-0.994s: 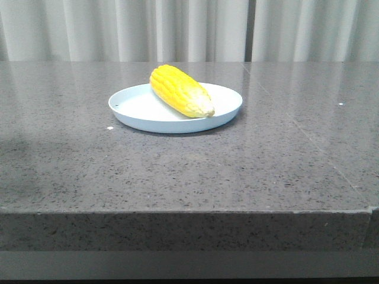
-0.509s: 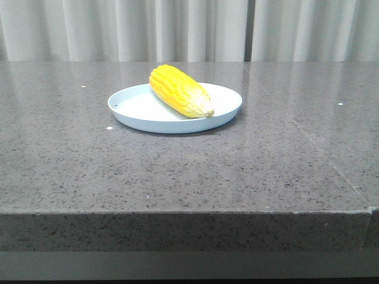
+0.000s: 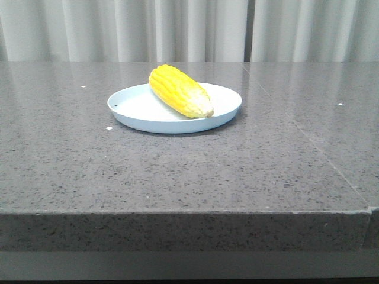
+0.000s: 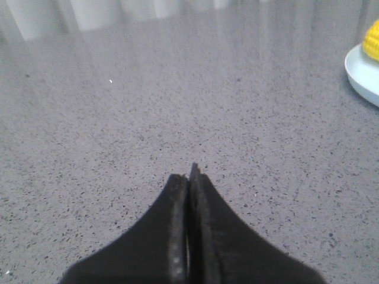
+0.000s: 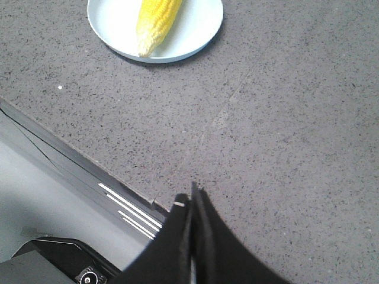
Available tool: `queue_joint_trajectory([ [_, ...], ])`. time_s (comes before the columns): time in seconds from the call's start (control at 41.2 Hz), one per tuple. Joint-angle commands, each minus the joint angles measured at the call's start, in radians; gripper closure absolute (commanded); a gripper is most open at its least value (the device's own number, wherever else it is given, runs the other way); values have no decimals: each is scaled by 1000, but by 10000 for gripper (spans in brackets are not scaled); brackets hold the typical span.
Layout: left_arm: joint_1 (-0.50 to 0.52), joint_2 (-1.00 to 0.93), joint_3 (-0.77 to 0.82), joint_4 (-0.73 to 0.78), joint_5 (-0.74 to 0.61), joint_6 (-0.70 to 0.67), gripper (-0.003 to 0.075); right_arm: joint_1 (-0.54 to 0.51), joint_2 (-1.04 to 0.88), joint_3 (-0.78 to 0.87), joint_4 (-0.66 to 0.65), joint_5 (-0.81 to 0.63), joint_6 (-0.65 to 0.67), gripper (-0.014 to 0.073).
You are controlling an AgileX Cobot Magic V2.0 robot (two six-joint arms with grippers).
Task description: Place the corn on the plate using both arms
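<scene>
Both grippers, left (image 4: 189,177) and right (image 5: 192,201), pinched closed, empty, well apart from corn (image 3: 180,90) lying on plate (image 3: 136,112).

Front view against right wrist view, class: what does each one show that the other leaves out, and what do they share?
Only the front view shows the pale pleated curtain behind the table. Only the right wrist view shows the right arm's black two-finger gripper, jaws shut on nothing, and the dark equipment below the table edge. Both show the bright yellow corn cob lying on the round pale blue-white plate, paler tip toward the plate's rim, on the grey speckled stone tabletop.
</scene>
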Motion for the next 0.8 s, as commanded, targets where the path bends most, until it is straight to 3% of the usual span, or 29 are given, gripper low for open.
queue_joint_trajectory([
  [0.0, 3, -86, 42, -9, -136, -11, 741, -2, 3, -25, -8, -62, -3, 664],
  [0.315, 56, -270, 168, -76, -151, -11, 741, -2, 3, -25, -8, -62, -3, 664],
  [0.776, 56, -342, 205, -125, -167, -11, 741, -2, 3, -25, -8, -64, -3, 664],
])
